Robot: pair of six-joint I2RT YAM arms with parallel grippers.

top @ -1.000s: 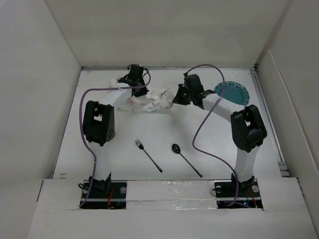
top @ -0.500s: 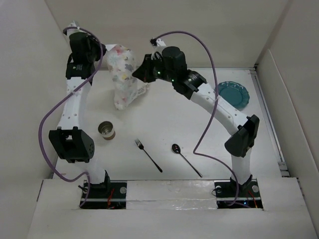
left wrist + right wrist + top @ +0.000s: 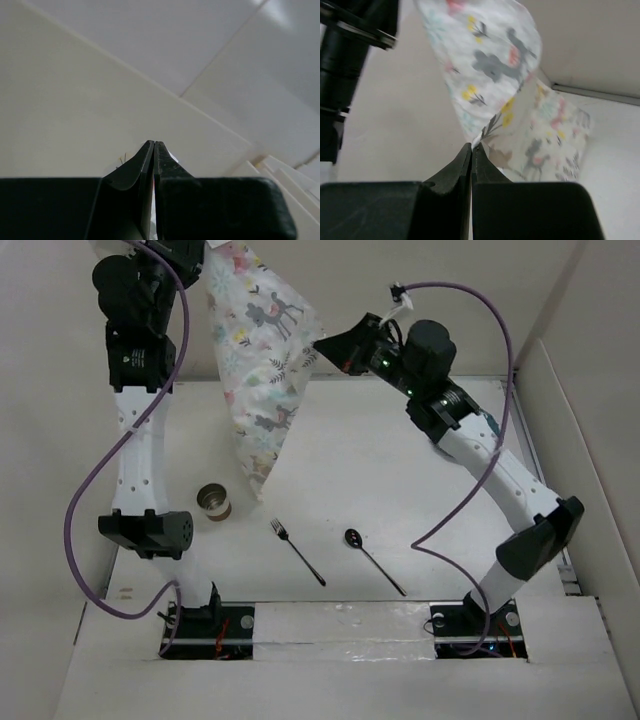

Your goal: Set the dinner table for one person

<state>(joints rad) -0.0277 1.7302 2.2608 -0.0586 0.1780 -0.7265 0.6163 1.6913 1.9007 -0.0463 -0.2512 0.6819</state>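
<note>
The pale placemat point(image 3: 262, 360), printed with animals and leaves, hangs in the air above the back left of the white dinner table point(image 3: 420, 490). My left gripper point(image 3: 205, 250) is raised high at the top left and shut on the placemat's upper corner. In the left wrist view the gripper point(image 3: 154, 143) is closed, with only a sliver of cloth point(image 3: 171, 156) showing. My right gripper point(image 3: 325, 344) is shut on the opposite corner. The right wrist view shows that gripper point(image 3: 471, 146) pinching the cloth point(image 3: 520, 95). The placemat's lower tip hangs near the table.
A metal tin point(image 3: 213, 502) stands on the left of the table, beside the placemat's lower tip. A fork point(image 3: 298, 552) and a dark spoon point(image 3: 372, 560) lie near the front middle. White panels wall the table. The right arm hides the back right.
Both arms have risen and moved apart, lifting the crumpled placemat off the table and stretching it open in the air. The tin, hidden at first, shows on the left.
</note>
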